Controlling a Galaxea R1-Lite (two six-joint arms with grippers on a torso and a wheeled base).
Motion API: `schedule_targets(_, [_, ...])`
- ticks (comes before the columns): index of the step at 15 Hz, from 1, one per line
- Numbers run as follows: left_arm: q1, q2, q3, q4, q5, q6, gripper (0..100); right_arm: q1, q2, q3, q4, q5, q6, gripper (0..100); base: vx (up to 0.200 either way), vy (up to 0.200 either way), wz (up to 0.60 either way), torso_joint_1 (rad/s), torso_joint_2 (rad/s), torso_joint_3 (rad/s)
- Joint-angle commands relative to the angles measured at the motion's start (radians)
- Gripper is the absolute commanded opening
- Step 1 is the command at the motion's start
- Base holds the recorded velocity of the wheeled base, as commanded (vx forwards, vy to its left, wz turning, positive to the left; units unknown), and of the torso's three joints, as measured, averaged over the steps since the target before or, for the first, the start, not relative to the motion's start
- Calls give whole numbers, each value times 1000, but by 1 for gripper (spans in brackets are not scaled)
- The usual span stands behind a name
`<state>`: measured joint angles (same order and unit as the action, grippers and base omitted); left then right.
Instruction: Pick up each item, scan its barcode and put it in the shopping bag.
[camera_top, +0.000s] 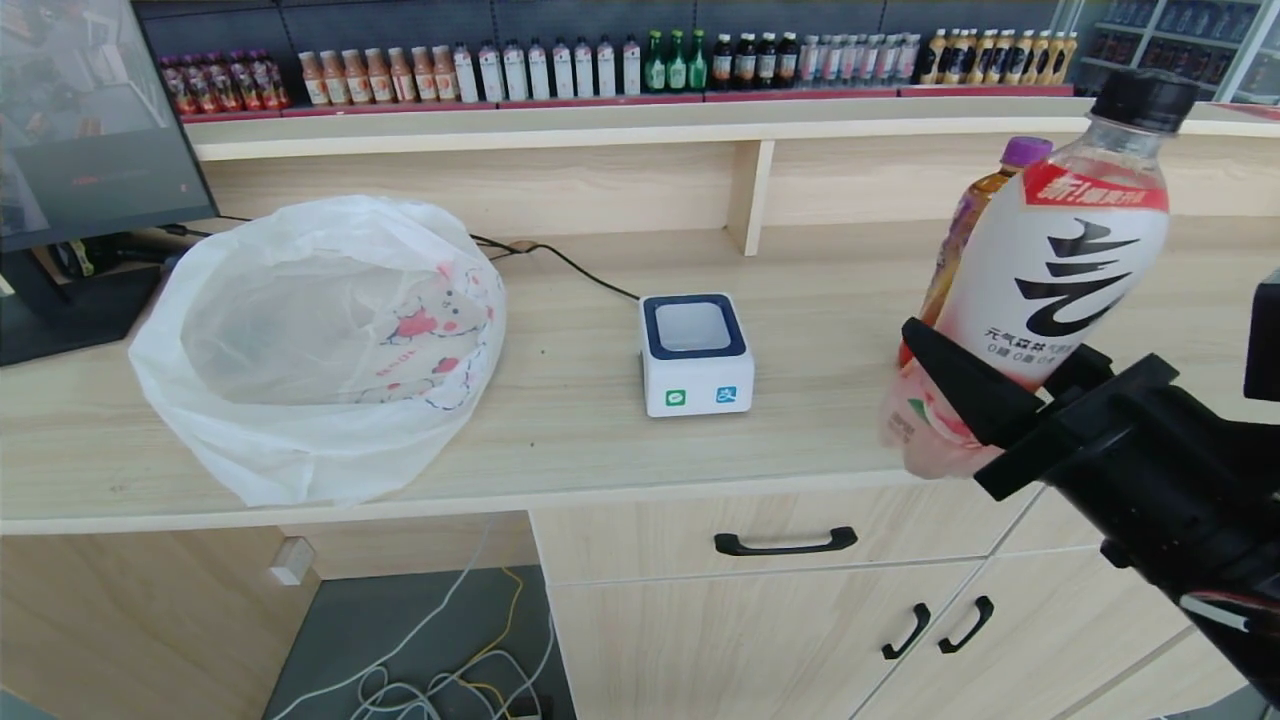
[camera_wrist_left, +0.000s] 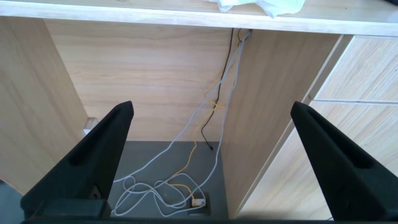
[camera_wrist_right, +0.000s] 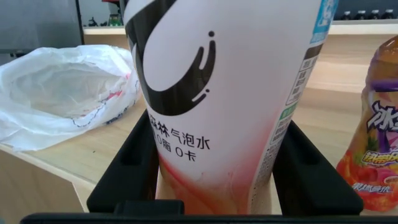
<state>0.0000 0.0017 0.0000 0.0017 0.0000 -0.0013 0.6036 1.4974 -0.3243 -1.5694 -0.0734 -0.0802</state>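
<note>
Right end effector (camera_top: 990, 400) clamps the white bottle (camera_top: 1060, 260) low, tilted, near the desk (camera_top: 560, 430) edge, right of the scanner (camera_top: 695, 352); left wrist view catches the left end effector (camera_wrist_left: 212, 112) gaping over floor cables (camera_wrist_left: 186, 186)

A light wooden desk (camera_top: 600, 440) runs across a shop, with a raised ledge (camera_top: 500, 125) along its back on an upright divider (camera_top: 748, 195). Behind, a long shelf (camera_top: 600, 100) holds rows of drink bottles (camera_top: 520, 70). Under the desk are drawers (camera_top: 650, 545) with black handles (camera_top: 785, 543) and an open bay with grey floor (camera_top: 340, 640) and loose cables (camera_top: 440, 690). A dark monitor (camera_top: 90, 110) stands at left.
</note>
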Motion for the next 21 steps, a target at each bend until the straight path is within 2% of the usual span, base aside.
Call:
schedule_targets(1, [0, 0, 0, 0, 0, 0, 100, 4, -60, 37, -1, 0, 0, 0, 0, 0, 0, 0, 0, 0])
schedule_targets(6, [0, 0, 0, 0, 0, 0, 100, 7, -135, 139, -1, 1, -4, 0, 0, 0, 0, 0, 0, 0])
schedule_targets(9, [0, 0, 0, 0, 0, 0, 100, 41, -144, 172, -1, 3, -13, 0, 0, 0, 0, 0, 0, 0])
schedule_targets(12, [0, 0, 0, 0, 0, 0, 100, 73, -148, 223, -1, 55, -127, 0, 0, 0, 0, 0, 0, 0])
schedule_targets(14, [0, 0, 0, 0, 0, 0, 100, 203, -149, 229, -1, 46, -276, 0, 0, 0, 0, 0, 0, 0])
schedule_targets(17, [0, 0, 0, 0, 0, 0, 100, 298, -123, 202, -1, 17, -483, 0, 0, 0, 0, 0, 0, 0])
schedule_targets(18, [0, 0, 0, 0, 0, 0, 100, 363, -95, 152, -1, 15, -587, 0, 0, 0, 0, 0, 0, 0])
schedule_targets(20, [0, 0, 0, 0, 0, 0, 100, 462, -34, 88, -1, 12, -664, 0, 0, 0, 0, 0, 0, 0])
schedule_targets(21, [0, 0, 0, 0, 0, 0, 100, 482, -13, 68, -1, 17, -682, 0, 0, 0, 0, 0, 0, 0])
